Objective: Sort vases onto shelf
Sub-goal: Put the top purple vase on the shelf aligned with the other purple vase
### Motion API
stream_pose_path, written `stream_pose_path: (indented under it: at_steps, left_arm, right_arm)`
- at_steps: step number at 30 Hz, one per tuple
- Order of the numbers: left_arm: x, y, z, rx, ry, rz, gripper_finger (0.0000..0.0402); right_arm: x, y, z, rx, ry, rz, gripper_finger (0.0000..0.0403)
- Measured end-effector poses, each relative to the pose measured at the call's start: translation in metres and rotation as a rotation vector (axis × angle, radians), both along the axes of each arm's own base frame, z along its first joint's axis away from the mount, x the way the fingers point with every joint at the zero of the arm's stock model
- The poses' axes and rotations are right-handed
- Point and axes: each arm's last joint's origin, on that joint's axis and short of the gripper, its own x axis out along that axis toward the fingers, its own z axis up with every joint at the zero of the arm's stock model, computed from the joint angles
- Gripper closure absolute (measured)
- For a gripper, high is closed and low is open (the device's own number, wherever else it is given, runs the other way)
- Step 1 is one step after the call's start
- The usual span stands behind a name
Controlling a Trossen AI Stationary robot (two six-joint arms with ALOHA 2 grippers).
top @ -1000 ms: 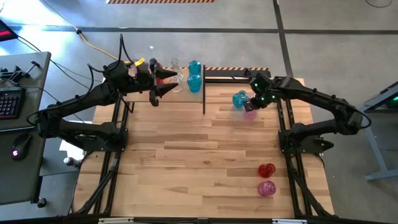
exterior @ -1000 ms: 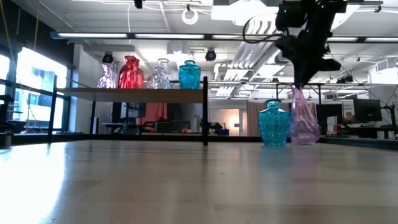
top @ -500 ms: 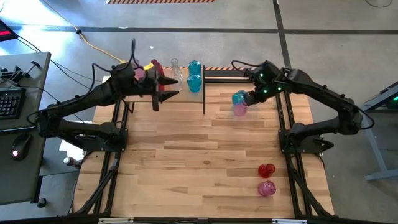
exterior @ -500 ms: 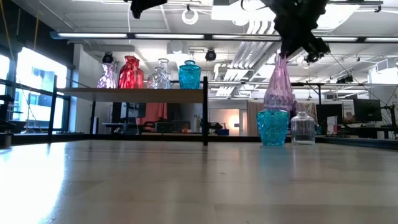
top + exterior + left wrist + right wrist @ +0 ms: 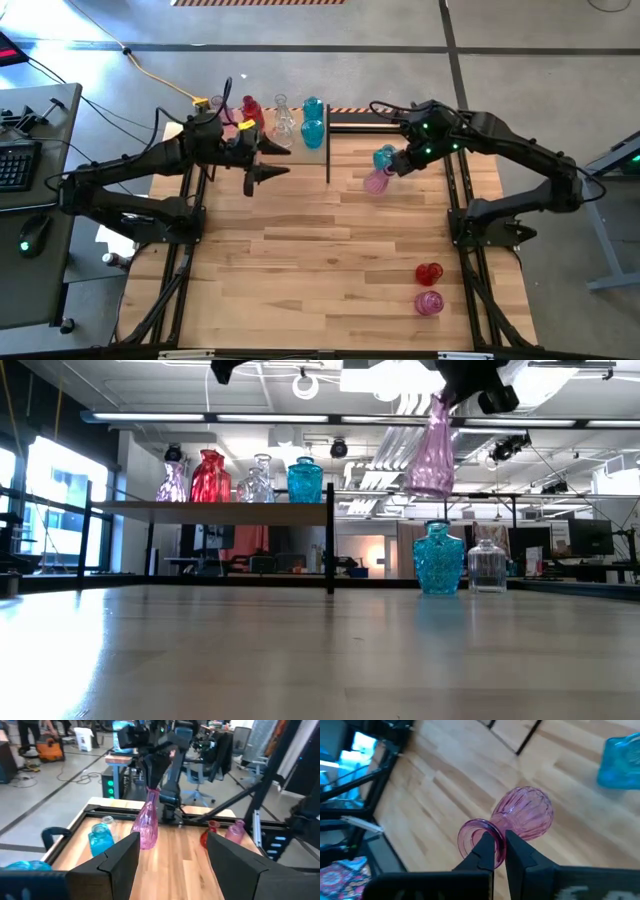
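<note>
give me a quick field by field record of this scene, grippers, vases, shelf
right gripper: shut on the rim of the pink vase, holding it in the air above the table
left gripper: open, empty, in front of the shelf
on shelf: pink-purple vase, red vase, clear vase, teal vase
on table beside shelf: teal vase, clear vase
near table edge: red vase, pink vase
</note>
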Motion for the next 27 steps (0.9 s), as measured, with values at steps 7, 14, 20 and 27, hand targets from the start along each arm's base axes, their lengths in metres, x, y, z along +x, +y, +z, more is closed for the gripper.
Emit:
stream_pose_path:
  at_steps: [7,14,20,27]
  left_arm:
    - [0.003,-0.014,-0.002,-0.013,0.016,-0.063,0.0181]
    - [0.009,-0.027,-0.007,-0.042,0.057,-0.125,0.0181]
    - [0.017,-0.038,-0.017,-0.063,0.129,-0.173,0.0181]
    - [0.028,-0.05,-0.027,-0.086,0.177,-0.224,0.0181]
  right_arm:
    - [0.017,0.022,0.006,0.059,-0.098,0.052,0.0403]
    - [0.044,0.047,0.006,0.107,-0.173,0.05,0.0403]
    - [0.075,0.068,0.001,0.157,-0.241,0.09,0.0403]
    - [0.102,0.084,-0.012,0.172,-0.259,0.097,0.0403]
